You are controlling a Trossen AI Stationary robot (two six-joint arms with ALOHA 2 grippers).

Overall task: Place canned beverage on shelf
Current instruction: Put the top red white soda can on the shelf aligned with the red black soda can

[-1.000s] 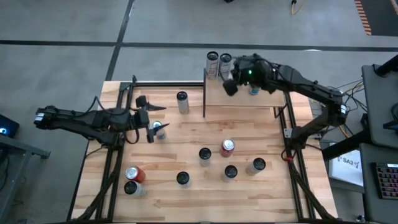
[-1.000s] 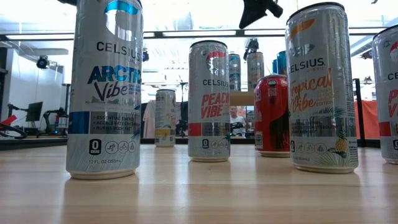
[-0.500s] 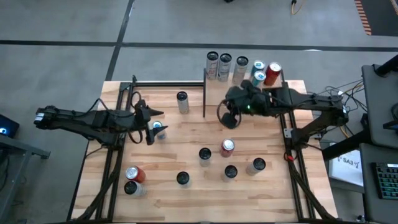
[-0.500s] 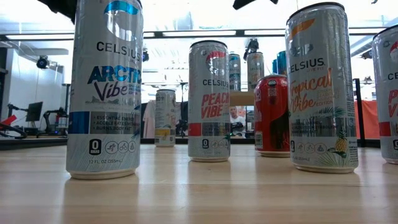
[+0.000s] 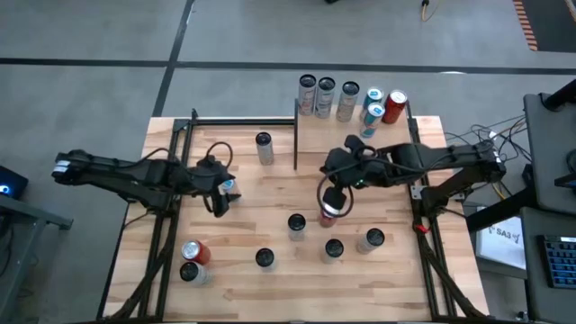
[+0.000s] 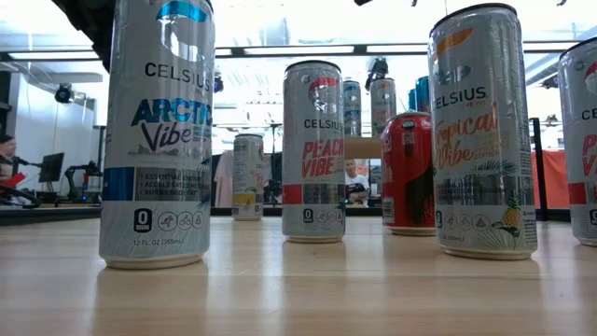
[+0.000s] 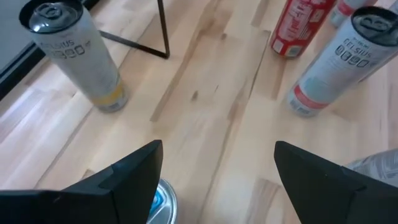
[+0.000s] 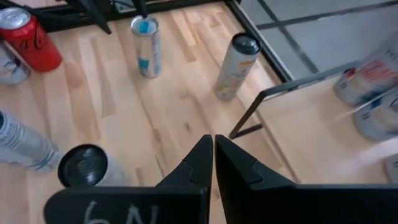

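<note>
High view: five cans (image 5: 349,99) line the shelf (image 5: 351,144) back edge. Right gripper (image 5: 331,198), fingers together and empty, hangs over the red can (image 5: 328,216). Left gripper (image 5: 220,191), fingers apart, straddles a blue-topped can (image 5: 229,186) on the desk (image 5: 270,279), apparently lining up a grasp.

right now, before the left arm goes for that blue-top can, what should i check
1. Left fingers open: ok.
2. Blue-top can centred between them: not ok, it sits close to one finger.
3. Bare room on the shelf: ok, five cans line its back edge, with one more just in front.
4. Right fingers shut and empty: ok.
5. Right arm off the shelf: ok, it hangs over the table.
</note>
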